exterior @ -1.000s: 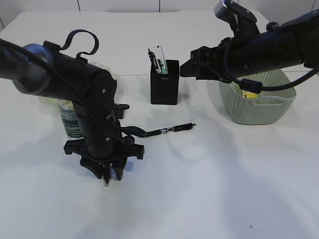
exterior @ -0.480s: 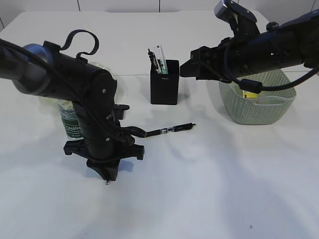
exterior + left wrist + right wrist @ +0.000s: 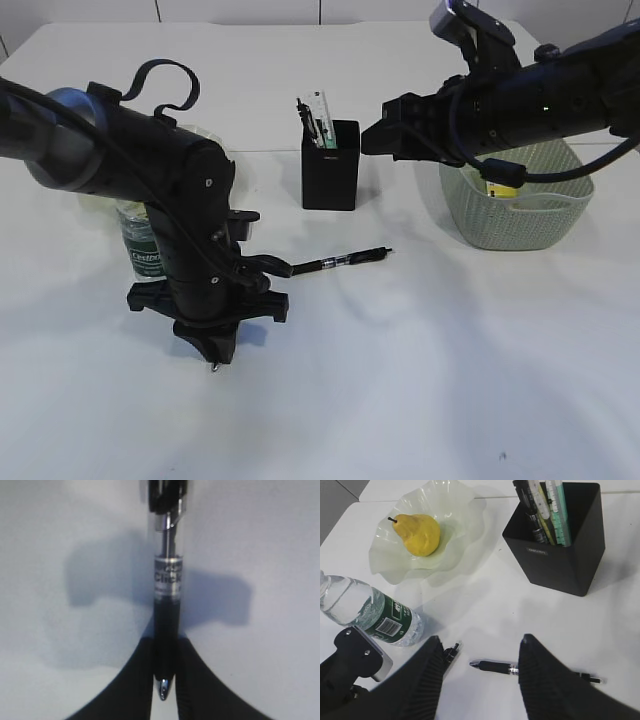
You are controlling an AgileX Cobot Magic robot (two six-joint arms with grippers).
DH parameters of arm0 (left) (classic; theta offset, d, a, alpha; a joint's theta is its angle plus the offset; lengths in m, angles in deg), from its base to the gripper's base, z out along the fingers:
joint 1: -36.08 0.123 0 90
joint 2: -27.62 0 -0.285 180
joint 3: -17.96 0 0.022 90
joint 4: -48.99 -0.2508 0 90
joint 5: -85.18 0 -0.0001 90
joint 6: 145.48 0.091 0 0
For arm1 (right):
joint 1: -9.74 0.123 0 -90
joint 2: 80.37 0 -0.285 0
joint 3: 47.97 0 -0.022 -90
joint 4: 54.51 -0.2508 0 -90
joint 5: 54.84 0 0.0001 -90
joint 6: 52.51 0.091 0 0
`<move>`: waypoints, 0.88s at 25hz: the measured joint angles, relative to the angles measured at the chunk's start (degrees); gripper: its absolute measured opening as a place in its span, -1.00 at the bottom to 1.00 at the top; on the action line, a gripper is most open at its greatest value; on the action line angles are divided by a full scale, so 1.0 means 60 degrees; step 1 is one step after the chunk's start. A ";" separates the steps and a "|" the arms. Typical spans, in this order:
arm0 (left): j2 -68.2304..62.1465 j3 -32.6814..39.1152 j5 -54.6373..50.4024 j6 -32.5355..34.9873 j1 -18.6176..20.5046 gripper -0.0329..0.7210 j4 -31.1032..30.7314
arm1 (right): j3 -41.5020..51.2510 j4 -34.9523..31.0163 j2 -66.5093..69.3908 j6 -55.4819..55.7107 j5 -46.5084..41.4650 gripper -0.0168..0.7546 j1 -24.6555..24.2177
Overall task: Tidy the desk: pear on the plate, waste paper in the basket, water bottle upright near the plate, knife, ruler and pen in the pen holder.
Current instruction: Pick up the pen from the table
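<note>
a white desk (image 3: 420,400) seen from the front at a slant; at left, the left gripper (image 3: 217,352) points down at the tabletop, its jaws pinched on a black pen (image 3: 166,625) whose tip pokes out below; behind that arm the water bottle (image 3: 140,245) stands upright, near the plate (image 3: 460,515) that holds the pear (image 3: 420,534); a second pen (image 3: 345,260) lies flat on the desk at centre; behind it the pen holder (image 3: 331,165) holds the ruler (image 3: 323,115) and other pens; the right gripper (image 3: 480,680) hovers with jaws spread, empty; at far right, the basket (image 3: 525,215) holds something yellow.
</note>
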 joint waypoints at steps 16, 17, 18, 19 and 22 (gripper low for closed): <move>0.0784 0.0000 -0.0059 0.0031 0.0000 -0.76 -0.0608 | 0.0000 0.0000 0.0000 0.0000 0.0000 0.00 0.0000; 0.0861 0.0000 -0.0059 0.0031 0.0000 -0.76 -0.0651 | 0.0000 0.0000 0.0000 0.0048 0.0000 0.00 0.0000; 0.0927 0.0000 -0.0059 0.0031 0.0000 -0.76 -0.0674 | 0.0000 0.0000 0.0000 0.0084 0.0000 0.00 0.0000; 0.0971 0.0000 -0.0059 0.0031 0.0000 -0.76 -0.0691 | 0.0000 0.0000 0.0000 0.0109 0.0014 0.00 0.0000; 0.1211 0.0000 -0.0059 0.0031 0.0000 -0.76 -0.0756 | 0.0000 0.0000 0.0000 0.0149 0.0103 0.00 0.0000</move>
